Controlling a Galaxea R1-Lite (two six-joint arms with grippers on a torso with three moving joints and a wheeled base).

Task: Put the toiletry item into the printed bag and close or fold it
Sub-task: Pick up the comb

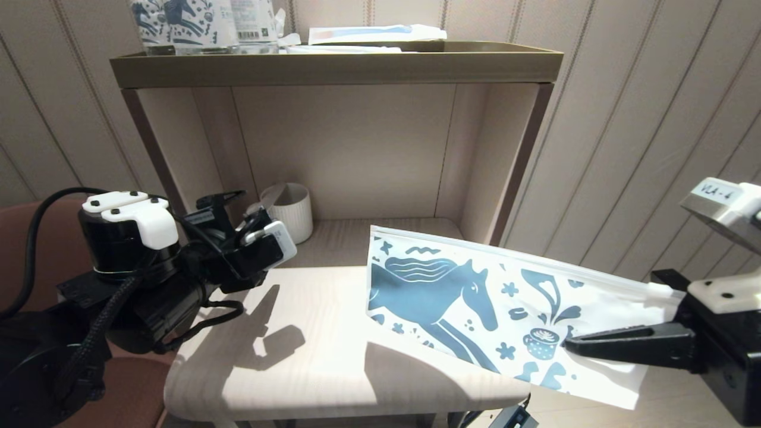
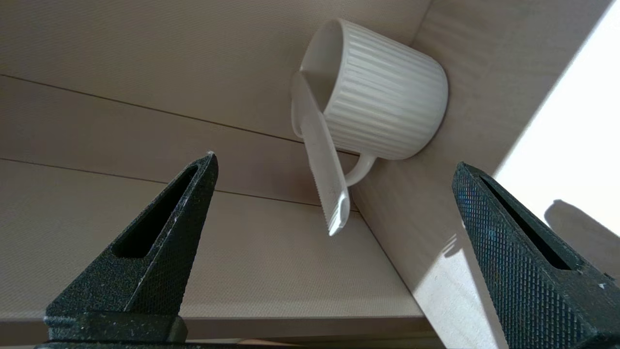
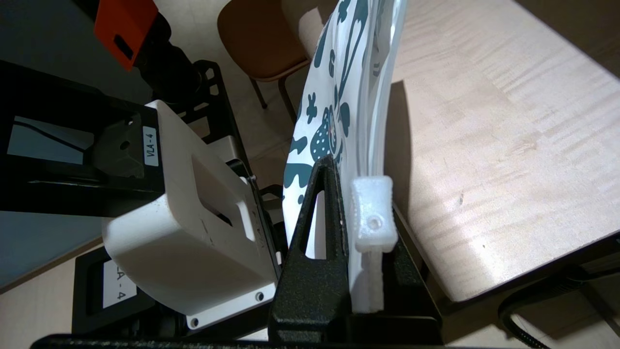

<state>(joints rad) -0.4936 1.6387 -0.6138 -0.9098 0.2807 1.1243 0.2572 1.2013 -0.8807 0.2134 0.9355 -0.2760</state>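
Your right end effector is pinching the printed bag; your left end effector, spread, is facing the toiletry item in the ribbed mug.

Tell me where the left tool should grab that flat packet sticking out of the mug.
Grip the toiletry item on its free end beyond the rim of the ribbed mug, closing the open left tool across its flat faces; its other end sits inside the mug.
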